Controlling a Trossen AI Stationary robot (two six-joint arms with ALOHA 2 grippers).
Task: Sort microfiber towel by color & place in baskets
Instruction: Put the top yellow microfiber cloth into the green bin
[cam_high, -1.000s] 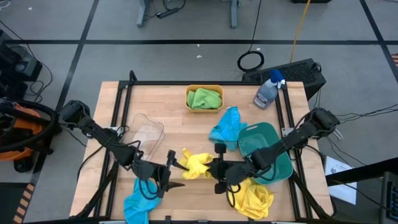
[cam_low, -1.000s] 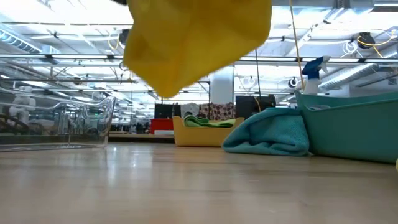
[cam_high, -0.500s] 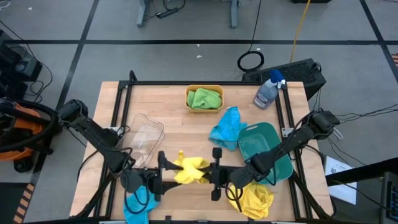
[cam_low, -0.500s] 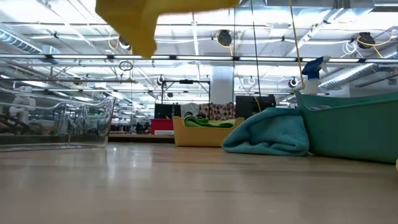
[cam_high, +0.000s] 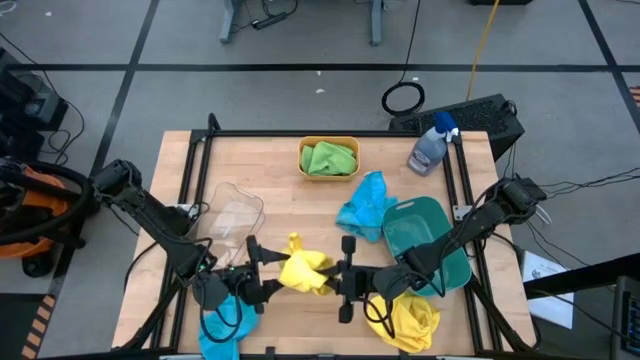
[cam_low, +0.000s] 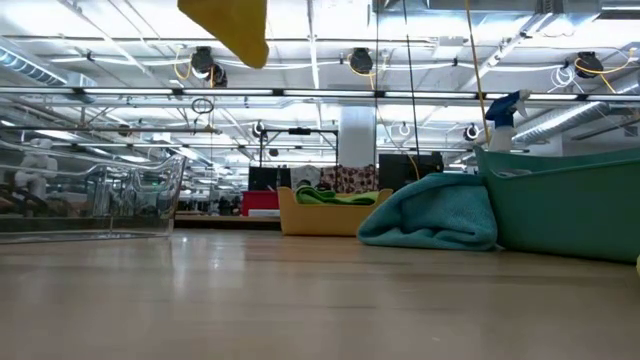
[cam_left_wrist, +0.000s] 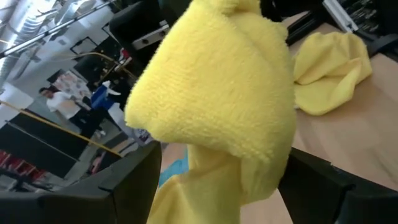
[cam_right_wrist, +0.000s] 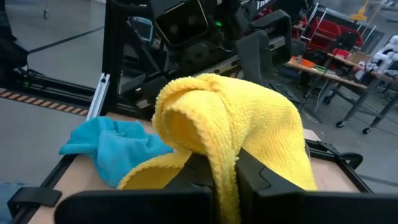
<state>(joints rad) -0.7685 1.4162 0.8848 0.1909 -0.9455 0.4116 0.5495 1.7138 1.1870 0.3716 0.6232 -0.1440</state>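
I have the yellow towel (cam_high: 303, 270) pinched in my right hand (cam_high: 338, 279), and over the last second it has risen clear of the surface (cam_high: 280, 185). My left hand (cam_high: 258, 270) has come in from the other side; the towel drapes between its spread fingers, but whether they grip I cannot tell. I judge this a hand-over. A second yellow towel (cam_high: 408, 319) lies under my right arm, a blue towel (cam_high: 222, 326) by my left. The clear basket (cam_high: 233, 215) stands nearest my left hand.
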